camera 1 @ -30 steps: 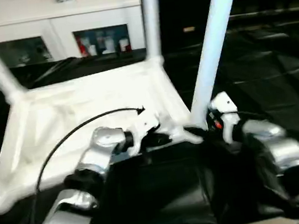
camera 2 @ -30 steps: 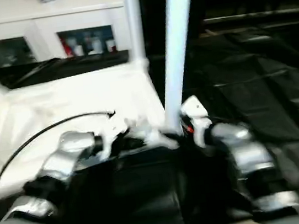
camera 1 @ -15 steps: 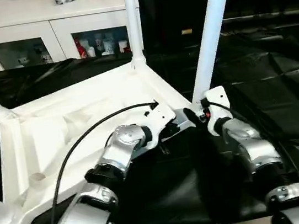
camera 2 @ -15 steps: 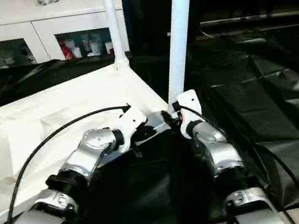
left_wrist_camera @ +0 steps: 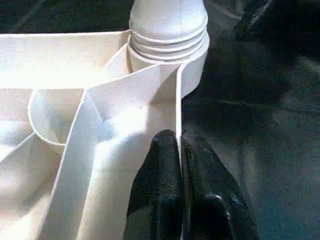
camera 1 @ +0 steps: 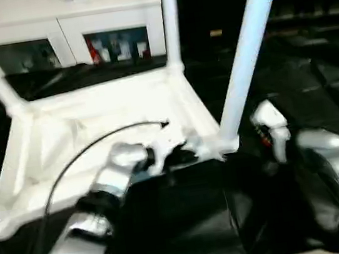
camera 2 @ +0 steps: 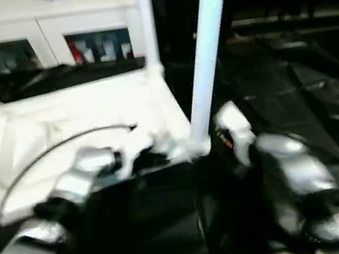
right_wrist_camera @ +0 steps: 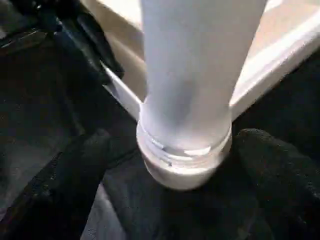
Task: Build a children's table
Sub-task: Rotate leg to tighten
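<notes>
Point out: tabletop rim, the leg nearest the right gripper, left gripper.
tabletop rim point(left_wrist_camera: 178, 107), left wrist view, thin upright edge.
leg point(camera 1: 245, 59), left eye view, mid-shaft.
left gripper point(left_wrist_camera: 181, 145), left wrist view, between the fingertips pinching the rim.

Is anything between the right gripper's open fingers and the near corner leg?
Nothing visible. In the right wrist view the leg stands in its corner socket with one black finger on each side and only the white tabletop frame and black table cover around it. The left gripper pinches the tabletop rim beside that socket, outside the gap.
</notes>
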Available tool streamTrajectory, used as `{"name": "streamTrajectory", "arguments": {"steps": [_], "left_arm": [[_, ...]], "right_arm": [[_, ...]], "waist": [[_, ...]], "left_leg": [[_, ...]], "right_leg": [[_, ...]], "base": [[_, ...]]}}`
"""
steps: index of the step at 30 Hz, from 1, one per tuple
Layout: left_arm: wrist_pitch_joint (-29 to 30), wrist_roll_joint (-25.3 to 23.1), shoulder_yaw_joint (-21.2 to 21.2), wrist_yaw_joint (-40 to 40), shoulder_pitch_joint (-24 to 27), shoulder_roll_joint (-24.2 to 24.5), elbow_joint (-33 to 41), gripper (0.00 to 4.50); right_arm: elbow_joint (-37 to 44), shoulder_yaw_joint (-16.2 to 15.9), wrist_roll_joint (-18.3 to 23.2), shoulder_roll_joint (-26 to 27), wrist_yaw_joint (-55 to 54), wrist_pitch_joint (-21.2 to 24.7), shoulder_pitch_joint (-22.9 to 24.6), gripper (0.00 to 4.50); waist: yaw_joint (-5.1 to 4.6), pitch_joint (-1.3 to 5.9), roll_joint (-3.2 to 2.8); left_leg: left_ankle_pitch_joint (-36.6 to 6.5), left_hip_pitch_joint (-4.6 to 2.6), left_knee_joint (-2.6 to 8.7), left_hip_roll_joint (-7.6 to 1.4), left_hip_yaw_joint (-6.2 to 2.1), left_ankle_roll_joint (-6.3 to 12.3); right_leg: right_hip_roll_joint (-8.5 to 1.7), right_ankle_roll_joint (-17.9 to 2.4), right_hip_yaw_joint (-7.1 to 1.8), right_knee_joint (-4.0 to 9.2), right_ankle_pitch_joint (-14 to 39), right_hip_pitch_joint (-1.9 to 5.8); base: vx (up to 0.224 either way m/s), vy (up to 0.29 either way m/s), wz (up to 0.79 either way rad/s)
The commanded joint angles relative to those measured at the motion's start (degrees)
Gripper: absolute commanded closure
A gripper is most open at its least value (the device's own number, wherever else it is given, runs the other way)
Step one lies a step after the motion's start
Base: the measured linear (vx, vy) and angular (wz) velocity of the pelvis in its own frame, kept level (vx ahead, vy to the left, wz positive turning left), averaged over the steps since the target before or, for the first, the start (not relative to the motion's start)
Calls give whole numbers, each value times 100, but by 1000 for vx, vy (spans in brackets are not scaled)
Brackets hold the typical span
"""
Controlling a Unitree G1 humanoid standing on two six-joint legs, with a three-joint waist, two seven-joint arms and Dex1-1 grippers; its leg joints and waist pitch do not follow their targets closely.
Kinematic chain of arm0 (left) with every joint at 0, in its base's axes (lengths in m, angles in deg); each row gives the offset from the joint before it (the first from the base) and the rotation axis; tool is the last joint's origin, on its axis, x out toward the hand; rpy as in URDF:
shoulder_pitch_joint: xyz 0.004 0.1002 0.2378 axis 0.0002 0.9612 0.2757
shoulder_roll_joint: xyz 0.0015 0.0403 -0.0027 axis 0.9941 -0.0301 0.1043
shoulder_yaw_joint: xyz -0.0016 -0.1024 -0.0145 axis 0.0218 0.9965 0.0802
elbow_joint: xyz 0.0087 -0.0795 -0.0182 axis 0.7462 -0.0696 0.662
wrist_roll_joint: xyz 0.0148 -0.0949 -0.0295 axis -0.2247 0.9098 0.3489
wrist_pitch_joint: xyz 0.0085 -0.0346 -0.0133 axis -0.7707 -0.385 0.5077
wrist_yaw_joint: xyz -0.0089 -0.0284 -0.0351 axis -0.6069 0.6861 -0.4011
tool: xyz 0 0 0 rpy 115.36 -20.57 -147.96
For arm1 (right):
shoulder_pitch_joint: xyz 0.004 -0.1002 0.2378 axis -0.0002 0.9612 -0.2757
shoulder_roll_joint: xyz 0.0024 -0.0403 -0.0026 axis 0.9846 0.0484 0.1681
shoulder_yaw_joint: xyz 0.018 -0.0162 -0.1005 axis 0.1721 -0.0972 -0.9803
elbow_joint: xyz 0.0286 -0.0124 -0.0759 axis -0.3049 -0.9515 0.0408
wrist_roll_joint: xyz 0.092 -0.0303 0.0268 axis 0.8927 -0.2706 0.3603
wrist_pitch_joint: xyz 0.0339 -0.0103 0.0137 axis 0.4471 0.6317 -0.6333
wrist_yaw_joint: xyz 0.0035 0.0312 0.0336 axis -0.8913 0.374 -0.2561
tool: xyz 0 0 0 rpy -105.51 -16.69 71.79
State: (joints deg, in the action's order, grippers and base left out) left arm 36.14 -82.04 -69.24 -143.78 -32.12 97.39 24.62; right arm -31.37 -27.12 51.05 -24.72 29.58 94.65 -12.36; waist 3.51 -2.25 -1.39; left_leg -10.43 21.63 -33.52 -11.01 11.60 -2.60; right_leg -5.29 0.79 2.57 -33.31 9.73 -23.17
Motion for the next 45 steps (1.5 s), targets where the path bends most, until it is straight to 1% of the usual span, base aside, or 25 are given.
{"name": "streamTrajectory", "arguments": {"steps": [1,2,5,6,9,12,15,18,22,24,26,27,29,30,31,32,33,34,35,37,38,40,41,43,45], "left_arm": [[-40,317,3,-280,112,-114,189,450],[-23,332,7,-298,136,-112,225,450],[-8,334,6,-293,169,-115,272,450],[-6,334,1,-297,180,-117,287,450],[56,362,-21,-354,237,-105,389,450],[105,342,-22,-377,297,-82,466,450],[139,344,-15,-381,327,-70,518,450],[154,344,-14,-394,345,-46,543,450],[181,341,-9,-411,354,-20,557,450],[227,293,-3,-307,352,-21,528,450],[262,174,-14,-87,321,-32,439,450],[295,-49,-15,431,233,-93,226,450],[372,-143,22,823,162,-214,46,450],[451,-199,36,1097,113,-332,-58,450],[644,-257,47,1535,10,-603,-234,450],[724,-280,49,1703,-37,-713,-306,450],[765,-304,73,1991,-110,-870,-416,450],[805,-306,81,2115,-154,-966,-476,450],[836,-307,87,2209,-187,-1039,-522,450],[834,-359,48,2613,-339,-1336,-732,450],[806,-375,-1,2587,-370,-1424,-778,450],[762,-396,-31,2527,-391,-1475,-811,450],[743,-403,-40,2477,-387,-1452,-800,450],[722,-392,-15,2403,-377,-1394,-776,450],[665,-352,27,2247,-350,-1244,-724,450]], "right_arm": [[99,-101,-114,93,-40,-132,-40,12],[54,-113,-192,161,-163,-269,-37,12],[-41,-78,-182,253,-283,-304,-56,12],[-46,-62,-149,281,-302,-297,-61,28],[-4,-62,-50,298,-211,-219,-47,49],[-151,-88,-124,334,-205,-267,-81,84],[-180,-79,-134,357,-232,-269,-92,101],[-169,-99,-142,346,-234,-263,-90,117],[-205,-90,-143,351,-238,-256,-100,157],[-330,-41,-196,427,-462,-260,-132,167],[-471,8,-290,526,-783,-293,-177,169],[-688,102,-405,694,-1312,-332,-254,174],[-877,200,-495,902,-1878,-308,-317,174],[-1002,293,-534,1109,-2367,-238,-358,175],[-1181,449,-596,1517,-3256,-141,-422,175],[-1241,503,-617,1670,-3578,-116,-447,175],[-1294,523,-672,1837,-3921,-80,-485,175],[-1333,533,-695,1936,-4103,-59,-516,176],[-1362,541,-713,2012,-4241,-43,-540,176],[-1534,517,-775,2311,-4639,-21,-703,176],[-1632,492,-786,2397,-4675,-99,-788,176],[-1694,500,-774,2469,-4632,-177,-861,176],[-1703,534,-749,2474,-4606,-223,-883,176],[-1689,589,-676,2467,-4484,-272,-909,106],[-1599,624,-601,2385,-4271,-371,-933,103]], "waist": [[32,340,141],[26,328,136],[27,319,141],[30,319,144],[34,322,153],[38,331,151],[41,340,150],[42,335,142],[40,335,143],[35,338,140],[20,330,141],[14,329,142],[-61,305,139],[-69,300,140],[-97,295,145],[-116,280,161],[-136,278,153],[-149,289,159],[-146,289,150],[-144,280,159],[-136,282,167],[-124,283,157],[-121,286,166],[-116,289,166],[-113,291,157]], "left_leg": [[-951,-73,343,-238,-64,654],[-1014,-67,355,-236,-67,604],[-1185,-93,374,-235,-75,473],[-1178,-86,380,-235,-81,449],[-1123,-73,379,-234,-84,468],[-1002,-66,364,-228,-79,524],[-927,-62,353,-224,-76,551],[-959,-71,355,-227,-75,553],[-966,-72,354,-227,-74,546],[-963,-76,353,-224,-75,537],[-998,-66,361,-220,-78,508],[-1028,-71,360,-219,-77,483],[-1303,-86,386,-191,-91,284],[-1371,-95,393,-193,-98,228],[-1457,-103,402,-188,-103,148],[-1533,-117,417,-176,-106,75],[-1604,-124,421,-177,-108,45],[-1653,-120,427,-168,-125,17],[-1700,-146,422,-173,-118,23],[-1815,-145,425,-163,-120,71],[-1810,-152,421,-162,-117,80],[-1770,-120,441,-163,-132,104],[-1761,-122,439,-167,-130,113],[-1692,-102,447,-170,-133,155],[-1655,-101,445,-172,-126,186]], "right_leg": [[-289,-1597,-153,302,913,249],[-287,-1573,-152,316,1054,244],[-294,-1472,-165,352,1387,230],[-292,-1445,-163,348,1411,240],[-291,-1431,-164,334,1306,250],[-290,-1466,-159,314,1131,255],[-290,-1499,-157,300,1034,262],[-287,-1492,-157,306,1081,259],[-285,-1490,-156,305,1083,258],[-282,-1494,-155,303,1084,255],[-282,-1486,-154,310,1142,254],[-283,-1477,-155,316,1191,246],[-281,-1356,-154,375,1682,221],[-287,-1312,-155,389,1814,218],[-282,-1239,-163,407,1981,205],[-273,-1167,-162,433,2175,186],[-279,-1144,-171,439,2271,174],[-272,-1072,-163,455,2349,190],[-275,-1067,-174,471,2331,161],[-277,-1005,-171,508,2480,156],[-275,-985,-173,509,2481,153],[-286,-945,-168,506,2452,177],[-283,-939,-169,505,2407,174],[-289,-957,-168,488,2273,194],[-288,-993,-172,482,2162,196]], "base": [[0,0,0],[0,0,0],[0,0,0],[0,0,0],[0,0,0],[0,0,0],[0,0,0],[0,0,0],[0,0,0],[0,0,0],[0,0,0],[0,0,0],[0,0,0],[0,0,0],[0,0,0],[0,0,0],[0,0,0],[0,0,0],[0,0,0],[0,0,0],[0,0,0],[0,0,0],[0,0,0],[0,0,0],[0,0,0]]}}
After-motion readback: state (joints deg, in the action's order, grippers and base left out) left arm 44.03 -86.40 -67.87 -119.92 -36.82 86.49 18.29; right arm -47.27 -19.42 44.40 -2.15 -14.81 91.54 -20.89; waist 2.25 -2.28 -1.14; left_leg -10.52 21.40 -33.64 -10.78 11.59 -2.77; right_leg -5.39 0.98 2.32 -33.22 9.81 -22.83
